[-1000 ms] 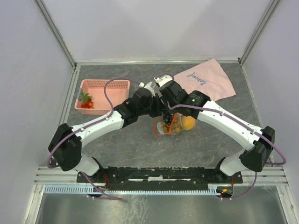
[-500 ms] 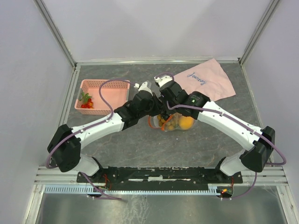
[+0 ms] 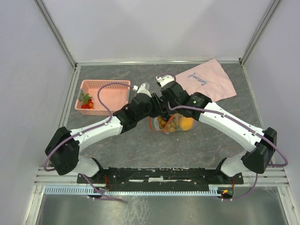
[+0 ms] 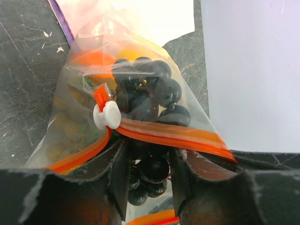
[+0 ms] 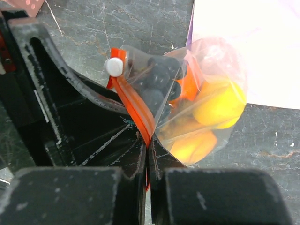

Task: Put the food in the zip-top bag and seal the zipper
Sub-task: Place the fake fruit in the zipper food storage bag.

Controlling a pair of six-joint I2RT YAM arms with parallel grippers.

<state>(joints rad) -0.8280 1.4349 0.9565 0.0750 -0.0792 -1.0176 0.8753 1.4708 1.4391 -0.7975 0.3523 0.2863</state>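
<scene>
Two tools: right tool point(image 5: 147, 143) clamped on thin orange-red zipper strip point(image 5: 135, 110); left tool point(image 4: 147, 157) jaws apart
White round slider point(image 4: 107, 115): best drawn fully along taut strip

The left gripper point(image 4: 150, 161) has let go, its jaws now parted around the dark grapes. It has barely moved, and the zip-top bag point(image 3: 177, 123) has shifted slightly left.
</scene>
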